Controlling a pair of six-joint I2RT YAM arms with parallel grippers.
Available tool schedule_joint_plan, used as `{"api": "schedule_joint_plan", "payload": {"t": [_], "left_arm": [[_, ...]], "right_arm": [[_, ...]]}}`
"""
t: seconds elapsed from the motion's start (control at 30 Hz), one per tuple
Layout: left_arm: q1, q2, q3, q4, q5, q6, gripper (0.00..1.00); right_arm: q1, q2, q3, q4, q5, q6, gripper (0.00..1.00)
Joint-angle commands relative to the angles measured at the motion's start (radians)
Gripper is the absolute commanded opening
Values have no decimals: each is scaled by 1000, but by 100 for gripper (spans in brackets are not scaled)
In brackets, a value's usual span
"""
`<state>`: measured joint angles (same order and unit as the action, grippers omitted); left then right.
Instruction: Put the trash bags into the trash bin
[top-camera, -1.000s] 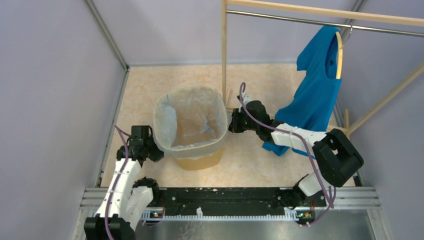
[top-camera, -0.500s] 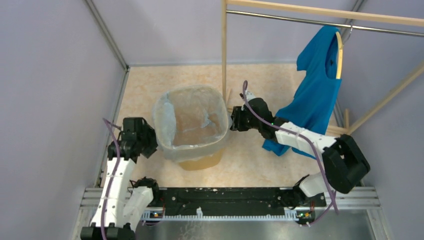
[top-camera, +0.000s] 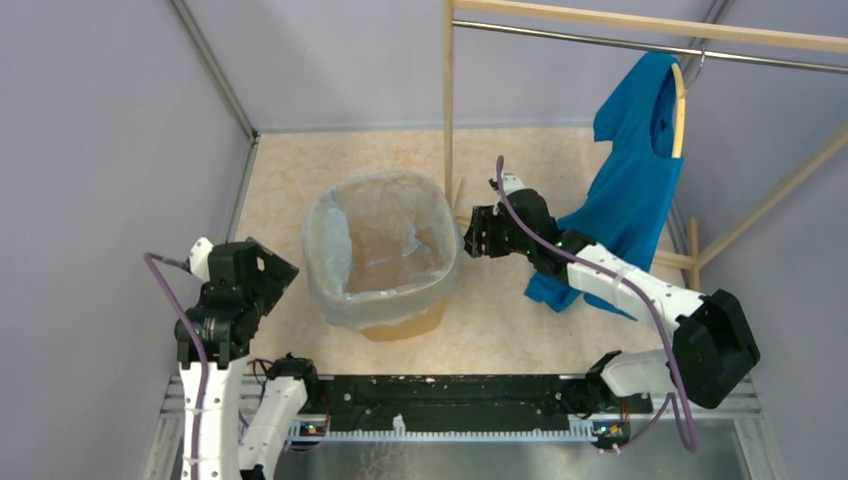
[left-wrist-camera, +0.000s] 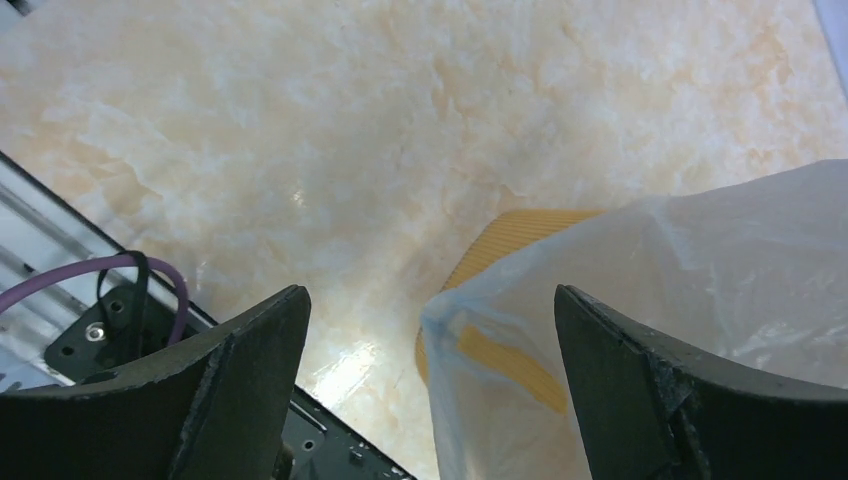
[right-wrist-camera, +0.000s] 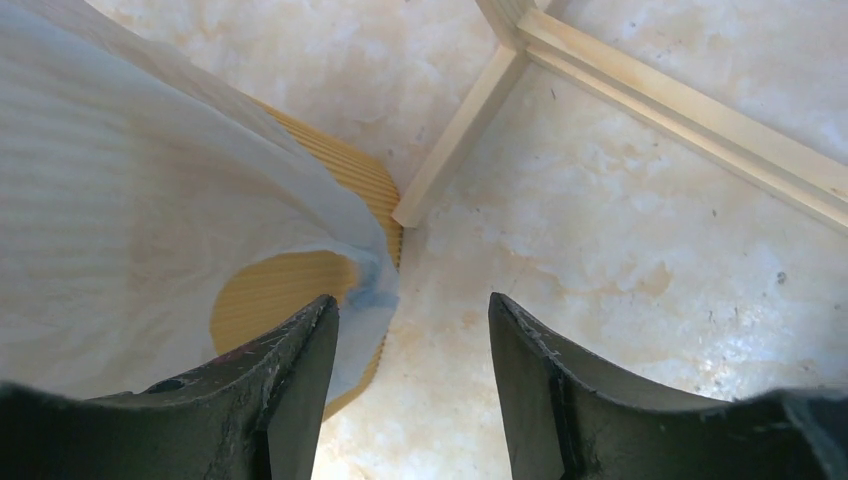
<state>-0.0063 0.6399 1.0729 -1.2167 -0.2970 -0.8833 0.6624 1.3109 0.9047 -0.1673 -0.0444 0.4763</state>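
The yellow-orange trash bin (top-camera: 405, 322) stands mid-floor. The pale translucent trash bag (top-camera: 332, 248) lines it, with its edge folded over the rim all round. My left gripper (top-camera: 272, 272) is open, a short way left of the bin, touching nothing. In the left wrist view the gripper (left-wrist-camera: 430, 296) frames a bag corner (left-wrist-camera: 700, 270) and a strip of the bin (left-wrist-camera: 520, 228). My right gripper (top-camera: 470, 240) is open beside the bin's right rim. Seen from the right wrist, the gripper (right-wrist-camera: 412, 303) has mostly floor in its gap, with the bag (right-wrist-camera: 150, 200) over the bin (right-wrist-camera: 285, 290) by the left finger.
A bright blue shirt (top-camera: 630, 190) hangs on a wooden rack behind my right arm. The rack's upright post (top-camera: 447, 110) stands just behind the bin, and its base bars (right-wrist-camera: 460, 130) lie on the floor. Walls close in left and right. The metal base rail (top-camera: 450, 395) runs along the near edge.
Both grippers have opened and let go of the bag's edge. My left arm has pulled back left, away from the bin. My right gripper has shifted slightly right.
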Motion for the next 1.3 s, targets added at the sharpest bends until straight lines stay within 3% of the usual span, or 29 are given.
{"api": "schedule_joint_plan", "payload": {"t": [0.0, 0.07, 0.13, 0.2, 0.3, 0.37, 0.53, 0.7, 0.8, 0.9, 1.13, 1.27], "left_arm": [[-1, -10, 72, 4, -65, 80, 97], [-1, -23, 161, 131, 18, 237, 96], [-1, -27, 218, 315, 233, 378, 95], [-1, 5, 234, 469, 502, 422, 95], [0, 121, 249, 557, 811, 393, 90], [-1, 172, 255, 574, 900, 395, 87], [-6, 228, 278, 540, 948, 469, 72], [-121, 291, 273, 464, 834, 518, 55], [-358, 355, 320, 352, 491, 543, 50], [-484, 440, 357, 248, 289, 541, 48], [-532, 561, 304, 91, -15, 467, 42], [-531, 553, 241, 114, -35, 446, 41]], "right_arm": [[-5, -56, 60, -44, 28, -47, 58], [-6, -80, 62, -50, 31, -57, 61], [-5, -101, 64, -53, 31, -69, 63], [-5, -118, 68, -56, 31, -80, 65], [-5, -126, 73, -61, 41, -92, 67], [-5, -127, 76, -65, 41, -97, 67], [-5, -135, 67, -73, 41, -93, 68], [-5, -127, 58, -63, 41, -82, 68], [-4, -115, 57, -64, 41, -75, 68], [-4, -108, 51, -60, 39, -61, 68], [-5, -105, 42, -60, 31, -50, 68], [-4, -108, 32, -52, 26, -49, 68]]}}
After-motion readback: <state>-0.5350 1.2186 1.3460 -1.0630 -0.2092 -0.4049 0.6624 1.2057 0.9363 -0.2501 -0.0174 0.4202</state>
